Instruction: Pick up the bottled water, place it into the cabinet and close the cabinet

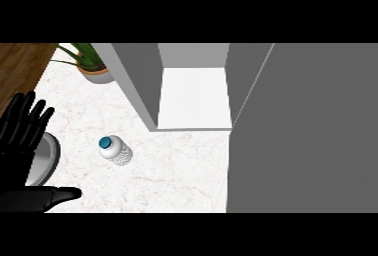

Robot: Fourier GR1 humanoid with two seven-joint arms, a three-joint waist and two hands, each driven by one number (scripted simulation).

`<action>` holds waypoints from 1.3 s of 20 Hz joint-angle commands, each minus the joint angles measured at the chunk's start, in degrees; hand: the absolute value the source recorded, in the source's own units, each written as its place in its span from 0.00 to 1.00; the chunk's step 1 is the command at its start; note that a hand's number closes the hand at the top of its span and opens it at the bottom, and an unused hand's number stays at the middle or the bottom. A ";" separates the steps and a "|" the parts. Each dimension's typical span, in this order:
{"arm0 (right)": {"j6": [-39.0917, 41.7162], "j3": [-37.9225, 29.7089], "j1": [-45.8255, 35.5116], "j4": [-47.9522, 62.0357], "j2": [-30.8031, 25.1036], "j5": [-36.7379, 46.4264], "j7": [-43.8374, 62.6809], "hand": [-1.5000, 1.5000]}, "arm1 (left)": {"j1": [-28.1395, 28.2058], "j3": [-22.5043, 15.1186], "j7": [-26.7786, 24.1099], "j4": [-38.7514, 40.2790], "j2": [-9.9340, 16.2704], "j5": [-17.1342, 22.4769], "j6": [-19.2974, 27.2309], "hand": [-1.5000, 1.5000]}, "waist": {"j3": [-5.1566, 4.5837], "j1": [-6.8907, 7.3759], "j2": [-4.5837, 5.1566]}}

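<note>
Resting at the view's left edge, the black left hand (pixel 22 130) shows straight, spread fingers and holds nothing; its thumb (pixel 55 195) lies low across the white marble counter (pixel 177 175). Beneath its fingers sits a round grey plate (pixel 49 155). Near it, apart, stands the clear plastic water bottle with a teal cap (pixel 114 149), upright on the counter. Beyond is the grey cabinet (pixel 140 80), its white interior (pixel 193 95) exposed and its door (pixel 310 130) swung open. A potted green plant (pixel 92 67) stands beside the cabinet.
</note>
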 commanded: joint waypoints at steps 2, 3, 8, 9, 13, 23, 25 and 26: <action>0.00 1.57 5.58 -9.07 -1.18 3.52 -0.56 0.00 | 0.39 -1.55 -2.05 4.12 -2.37 -2.93 1.12 0.00 | 0.00 -0.12 0.02; 0.57 0.61 6.70 -11.52 -2.84 0.50 1.97 0.00 | -0.09 0.17 -2.53 5.88 -0.94 -1.65 -0.26 0.00 | -0.01 -0.06 0.05; 4.12 -0.13 13.25 -10.16 -4.29 0.79 -6.51 0.00 | -1.30 2.06 -5.59 17.57 0.39 0.04 -3.99 0.00 | 0.00 -0.76 -0.02; 2.76 1.98 14.46 -10.79 -2.70 2.39 -6.91 0.00 | -0.67 0.09 -7.99 19.37 -1.31 -1.74 -4.12 0.00 | -0.03 -0.81 -0.02; 1.40 3.71 14.99 -14.54 -3.51 3.67 -3.61 0.00 | -2.71 1.76 -10.69 28.60 -1.21 -0.19 -6.20 0.00 | -0.08 -0.55 0.14; 3.04 2.58 17.92 -10.55 -4.87 3.96 -11.13 0.00 | -14.92 3.79 -28.91 61.36 -0.09 -5.54 -9.93 0.00 | -0.13 -1.19 0.45; 2.68 5.90 20.92 -13.17 -4.70 6.51 -11.45 0.00 | -13.32 3.62 -32.19 62.14 0.12 -5.34 -12.36 0.00 | -0.11 -0.94 0.20; 3.26 4.04 20.50 -12.16 -5.35 5.20 -12.75 0.00 | -14.45 4.89 -35.45 67.62 1.37 -5.60 -13.60 0.00 | -0.16 -1.39 0.37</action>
